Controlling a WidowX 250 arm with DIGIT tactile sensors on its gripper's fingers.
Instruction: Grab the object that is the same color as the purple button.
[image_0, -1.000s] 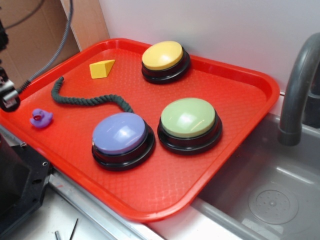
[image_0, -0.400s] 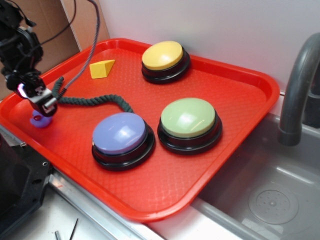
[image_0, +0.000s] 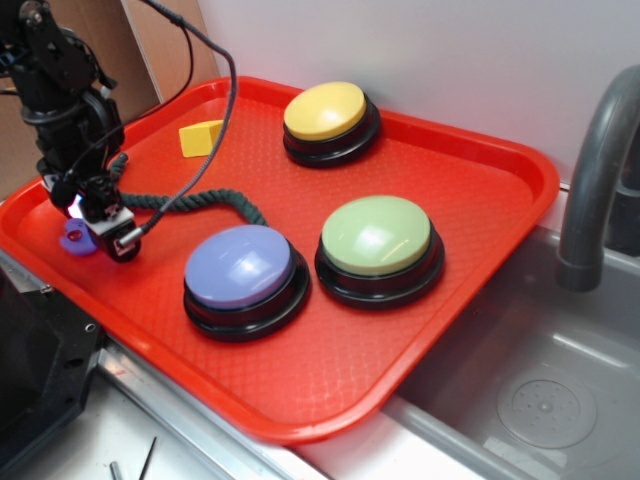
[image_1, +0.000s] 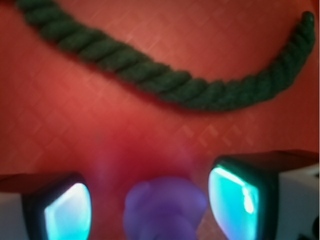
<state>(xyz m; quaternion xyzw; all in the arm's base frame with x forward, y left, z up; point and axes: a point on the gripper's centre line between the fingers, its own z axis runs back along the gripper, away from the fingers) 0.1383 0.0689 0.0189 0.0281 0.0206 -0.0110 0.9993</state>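
Since the earlier frames we see the arm has swung in from the tray's left edge and dropped lower, so the gripper (image_0: 103, 222) now sits right down over the purple duck (image_0: 73, 237), where a moment ago it was only arriving above it.

The red tray (image_0: 480, 210) fills most of the exterior view, with a grey sink (image_0: 540, 390) and a faucet (image_0: 596, 170) to its right. On the tray we count three domed buttons: the purple button (image_0: 240, 266) nearest the front, the green button (image_0: 378, 236) just beside it to the right, and the yellow button (image_0: 326, 110) towards the back wall. A dark green rope (image_0: 190, 200) snakes from the left side of the tray to the purple button's rim, and in the wrist view it (image_1: 165, 82) curves across the top of the picture, beyond the fingers. A yellow wedge block (image_0: 200, 137) lies at the back left, well apart from the buttons.

The duck (image_1: 165, 207) rests on the tray near its left edge. In the wrist view we see it between the two fingers, whose glowing pads (image_1: 235, 197) stand apart on either side of it; there is a gap at each side, so nothing is clamped yet.
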